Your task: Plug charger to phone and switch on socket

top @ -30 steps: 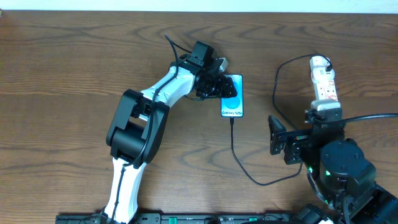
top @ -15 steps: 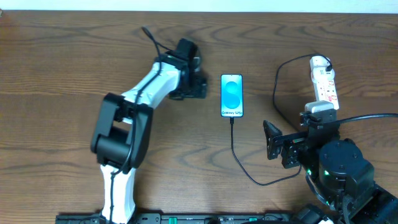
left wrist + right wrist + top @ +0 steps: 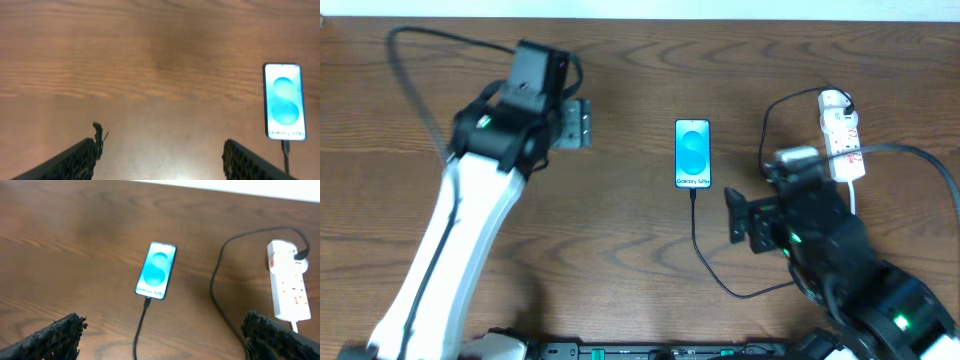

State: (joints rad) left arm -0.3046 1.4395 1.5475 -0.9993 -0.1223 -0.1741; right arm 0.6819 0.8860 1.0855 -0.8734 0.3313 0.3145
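Overhead looks straight down on the table [image 3: 620, 60]; both lower, angled wrist views share the phone [image 3: 284, 101].

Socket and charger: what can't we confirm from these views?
- Switch position on the socket: too small in the overhead and right wrist views; outside the left wrist frame.
- Tip of the charger in the phone: the joint is too small in every view to judge full seating.
- Middle stretch of the charger: under the right arm in overhead; cut by the bottom edge in right wrist.
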